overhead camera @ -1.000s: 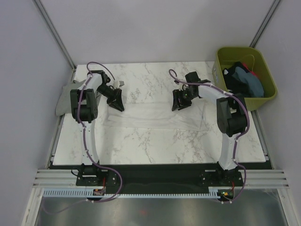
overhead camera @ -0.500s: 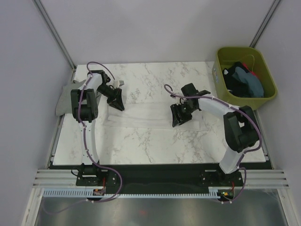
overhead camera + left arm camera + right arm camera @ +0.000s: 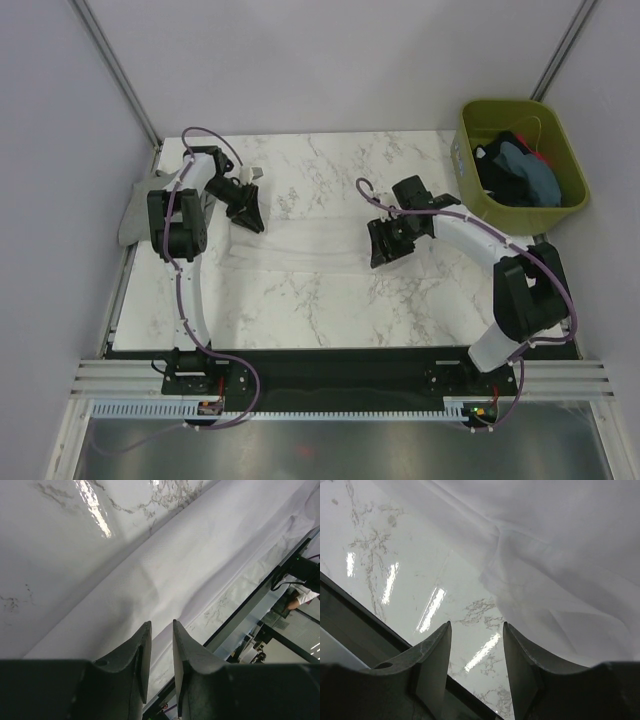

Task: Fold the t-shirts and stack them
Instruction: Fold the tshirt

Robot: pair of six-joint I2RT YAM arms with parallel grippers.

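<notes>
The large white t-shirt [image 3: 310, 248] lies on the marble table as a long folded band, running left to right. My left gripper [image 3: 248, 215] hovers over its left end, jaws a narrow gap apart and empty; the left wrist view shows the gripper [image 3: 160, 625] above the smooth cloth [image 3: 165, 565]. My right gripper [image 3: 387, 245] is at the band's right part, open and empty. In the right wrist view the gripper [image 3: 476, 625] is over bare marble beside rumpled white cloth [image 3: 570, 545]. A grey t-shirt [image 3: 135, 205] lies at the table's left edge.
An olive-green bin [image 3: 510, 104] stands off the table's far right corner, holding a blue-teal shirt [image 3: 535, 178] and dark shirts [image 3: 497, 172]. Grey walls close in the far side. The table's near edge meets a black strip with the arm bases.
My right gripper moved toward the near side with the shirt's far right edge, which now lies folded over into a narrower band, and the gripper is still part open. The left gripper barely moved.
</notes>
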